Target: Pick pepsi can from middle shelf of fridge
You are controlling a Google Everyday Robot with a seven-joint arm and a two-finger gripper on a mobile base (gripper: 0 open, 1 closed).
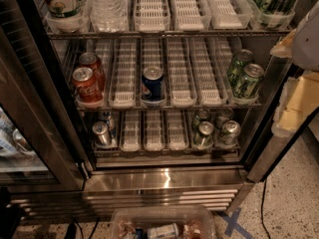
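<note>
The pepsi can (152, 83), dark blue with a silver top, stands upright at the front of a centre lane on the middle shelf (182, 81) of the fridge (164, 180). The fridge door is open. The shelf is a wire rack with white slotted lane dividers. A pale grey part of my arm with the gripper (306, 36) shows at the upper right edge, outside the fridge and well to the right of the can. Nothing is seen held in it.
Two red Coca-Cola cans (87, 86) stand at the shelf's left and two green cans (246, 78) at its right. The rack above is mostly empty; silver-topped cans (214, 131) stand on the rack below. The glass door (30, 133) stands left. A clear tub (162, 223) lies on the floor.
</note>
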